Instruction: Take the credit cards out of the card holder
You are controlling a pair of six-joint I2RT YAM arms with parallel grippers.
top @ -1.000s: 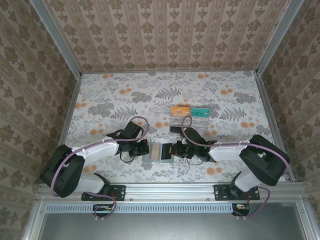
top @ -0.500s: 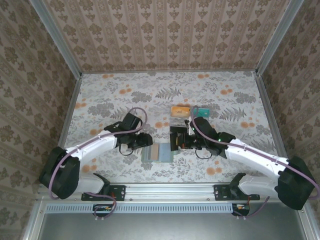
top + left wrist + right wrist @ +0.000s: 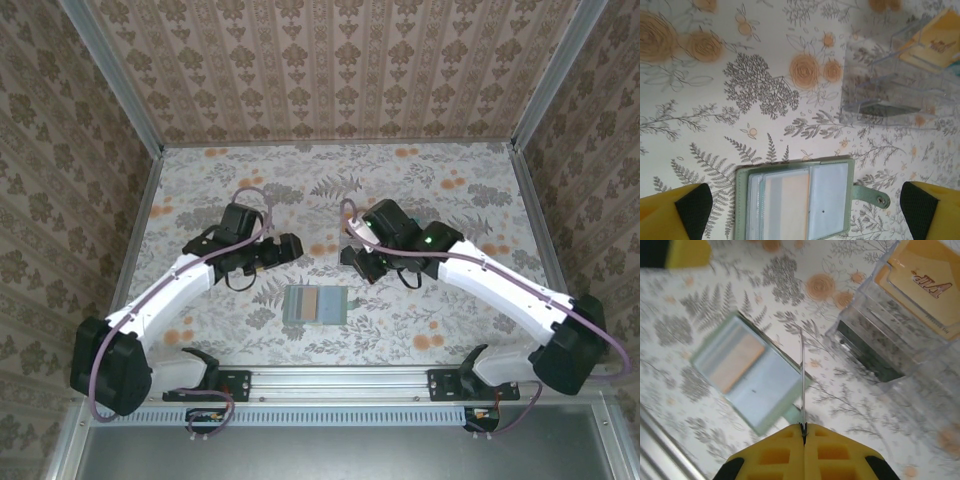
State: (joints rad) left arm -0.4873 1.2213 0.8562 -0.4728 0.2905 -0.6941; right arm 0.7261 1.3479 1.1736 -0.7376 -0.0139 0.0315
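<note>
While edge-on, card (image 3: 802,375) in right pincer (image 3: 803,426)

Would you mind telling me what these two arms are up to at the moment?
They are emptying an open card holder lying flat on the table. The right gripper, jaws shut, pinches a thin card edge-on, near a clear tray that holds an orange card. The left gripper hovers with jaws wide open, empty. A tan card sits in the holder.
</note>
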